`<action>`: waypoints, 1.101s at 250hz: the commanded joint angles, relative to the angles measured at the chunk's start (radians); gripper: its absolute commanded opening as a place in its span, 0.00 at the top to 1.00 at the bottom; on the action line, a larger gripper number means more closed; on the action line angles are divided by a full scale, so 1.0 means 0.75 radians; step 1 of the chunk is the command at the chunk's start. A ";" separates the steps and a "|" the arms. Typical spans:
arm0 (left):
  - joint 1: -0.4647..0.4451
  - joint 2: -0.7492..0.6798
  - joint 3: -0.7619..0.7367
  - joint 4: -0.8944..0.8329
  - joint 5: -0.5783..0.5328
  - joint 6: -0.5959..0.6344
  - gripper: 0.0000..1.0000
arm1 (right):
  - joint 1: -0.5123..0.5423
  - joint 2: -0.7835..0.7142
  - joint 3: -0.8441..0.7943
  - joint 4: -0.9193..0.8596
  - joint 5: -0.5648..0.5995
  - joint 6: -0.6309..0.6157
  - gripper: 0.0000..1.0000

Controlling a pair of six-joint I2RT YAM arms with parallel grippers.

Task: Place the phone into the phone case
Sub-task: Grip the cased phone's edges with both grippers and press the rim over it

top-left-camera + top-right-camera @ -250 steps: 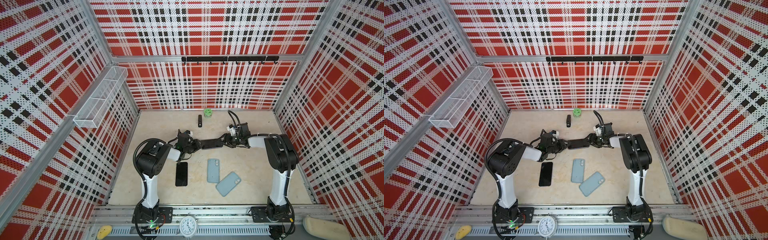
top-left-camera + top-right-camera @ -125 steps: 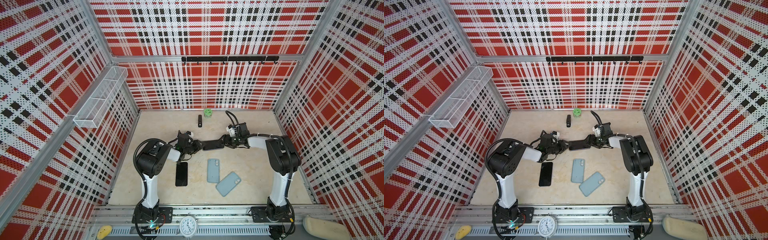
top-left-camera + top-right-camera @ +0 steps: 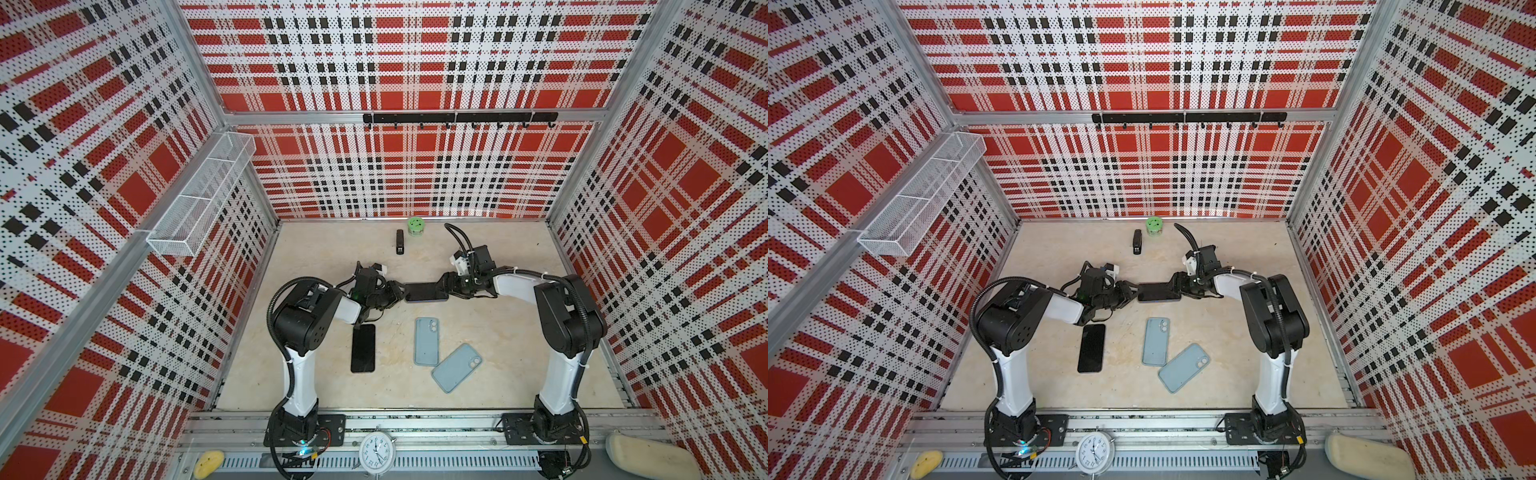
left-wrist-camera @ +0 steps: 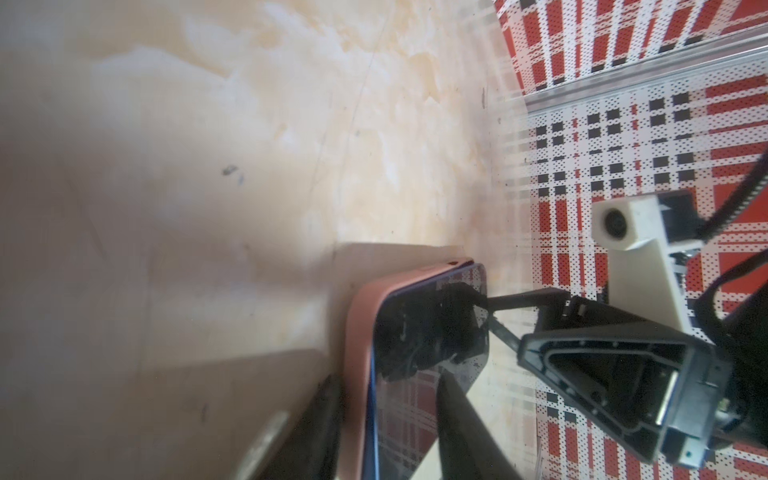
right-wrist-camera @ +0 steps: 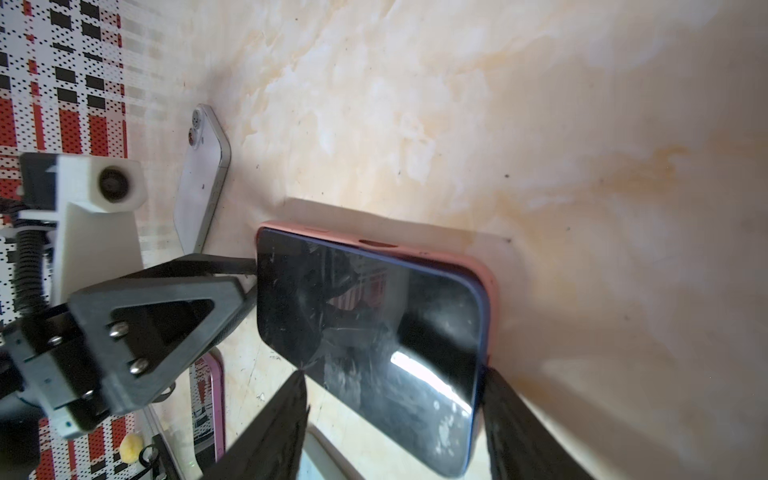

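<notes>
Two dark phones (image 3: 363, 348), two pale blue phones or cases (image 3: 427, 341), one pink case (image 4: 358, 340), one stapler (image 3: 400, 242)

Locate the phone (image 3: 426, 291) at the middle of the table in both top views (image 3: 1158, 291), screen up, long axis running left to right. You can identify it by its dark glass face, which is scratched and reflective in the right wrist view (image 5: 374, 332). The phone sits inside the phone case (image 5: 492, 291), a salmon-pink shell that wraps its back and sides. In the left wrist view, a thin blue line of phone frame shows between the screen (image 4: 432, 332) and the pink rim (image 4: 359, 324). You cannot confirm from these views whether every corner is fully seated
</notes>
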 commanded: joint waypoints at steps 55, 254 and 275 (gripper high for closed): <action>-0.069 -0.045 0.026 0.033 0.153 -0.003 0.69 | 0.030 0.034 -0.002 0.069 -0.077 -0.028 0.35; -0.065 -0.075 0.008 0.008 0.090 -0.032 0.58 | 0.028 0.118 0.009 0.014 0.007 -0.027 0.26; -0.079 -0.080 0.007 0.052 0.081 -0.054 0.62 | 0.028 0.128 -0.005 0.048 -0.015 -0.015 0.28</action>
